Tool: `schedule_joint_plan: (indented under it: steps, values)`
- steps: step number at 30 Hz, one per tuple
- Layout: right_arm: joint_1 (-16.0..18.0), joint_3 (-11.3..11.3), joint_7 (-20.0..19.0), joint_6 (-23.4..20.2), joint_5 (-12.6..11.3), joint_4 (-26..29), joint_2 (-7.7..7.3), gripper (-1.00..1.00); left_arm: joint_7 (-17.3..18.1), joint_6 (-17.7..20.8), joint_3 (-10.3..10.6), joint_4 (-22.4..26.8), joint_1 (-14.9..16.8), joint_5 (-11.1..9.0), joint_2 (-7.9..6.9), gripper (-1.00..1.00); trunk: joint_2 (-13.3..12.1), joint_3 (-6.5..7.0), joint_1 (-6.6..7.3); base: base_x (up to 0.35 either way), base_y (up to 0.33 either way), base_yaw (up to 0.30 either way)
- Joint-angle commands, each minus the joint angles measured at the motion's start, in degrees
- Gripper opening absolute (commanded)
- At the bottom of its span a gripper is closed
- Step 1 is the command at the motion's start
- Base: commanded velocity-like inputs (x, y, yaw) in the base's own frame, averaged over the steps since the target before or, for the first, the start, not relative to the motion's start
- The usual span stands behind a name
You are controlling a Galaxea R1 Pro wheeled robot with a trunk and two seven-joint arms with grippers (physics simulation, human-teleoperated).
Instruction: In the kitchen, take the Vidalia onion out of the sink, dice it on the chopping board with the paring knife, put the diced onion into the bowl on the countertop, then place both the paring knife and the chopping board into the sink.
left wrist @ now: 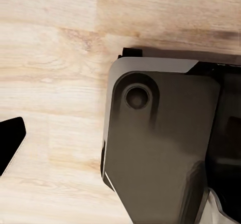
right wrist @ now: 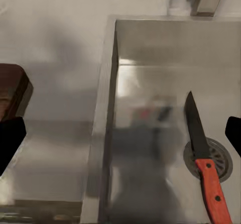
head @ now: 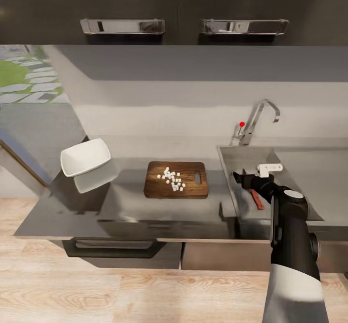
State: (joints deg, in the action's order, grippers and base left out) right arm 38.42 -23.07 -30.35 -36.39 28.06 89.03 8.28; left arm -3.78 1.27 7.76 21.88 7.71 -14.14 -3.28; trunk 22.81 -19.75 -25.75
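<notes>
Small white pieces of diced onion (head: 171, 179) lie on the dark brown chopping board (head: 159, 188), which rests on the countertop (head: 130, 207) left of the sink (head: 229, 161). The white bowl (head: 84, 156) stands at the counter's left end, and I see nothing in it. The paring knife (right wrist: 202, 153) lies flat on the sink floor, its blade partly over the round drain (right wrist: 223, 159). My right gripper (head: 238, 175) hovers open over the sink's left part, above the knife and holding nothing. A corner of the board (right wrist: 12, 96) shows beyond the sink rim. My left gripper (left wrist: 120, 143) hangs open over the floor.
The chrome tap (head: 256, 118) with its red dot rises behind the sink. The drainboard wing (head: 314, 173) stretches right. Dark wall cabinets with metal handles (head: 122, 25) hang above. Below the counter are a drawer handle (head: 113, 250) and wooden floor (left wrist: 55, 58); the robot's base (left wrist: 160, 148) is near my left hand.
</notes>
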Motion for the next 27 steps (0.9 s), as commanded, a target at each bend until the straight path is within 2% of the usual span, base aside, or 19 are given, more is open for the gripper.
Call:
schedule_joint_plan:
  steps: [1, 10, 27]
  values:
    - [0.1, -0.1, -0.6, -0.1, 0.6, 0.1, 0.07, 1.0, -0.4, 0.1, 0.5, 0.1, 0.0, -0.5, -0.06, 1.0, 0.1, -0.1, -0.03, 0.0, 0.305, 0.0]
    - [0.1, -0.1, -0.5, -0.2, 0.5, -0.5, -0.01, 1.0, -0.4, 0.1, 0.5, 0.5, 0.0, -0.5, -0.06, 1.0, 0.1, -0.1, -0.03, 0.0, 0.25, 0.0]
    - [0.1, -0.1, -0.3, -0.2, 0.5, -2.0, -0.1, 1.0, -0.4, -0.7, 0.8, 2.2, 0.0, -0.5, -0.15, 1.0, 0.1, -0.1, -0.03, 0.0, 0.011, 0.0]
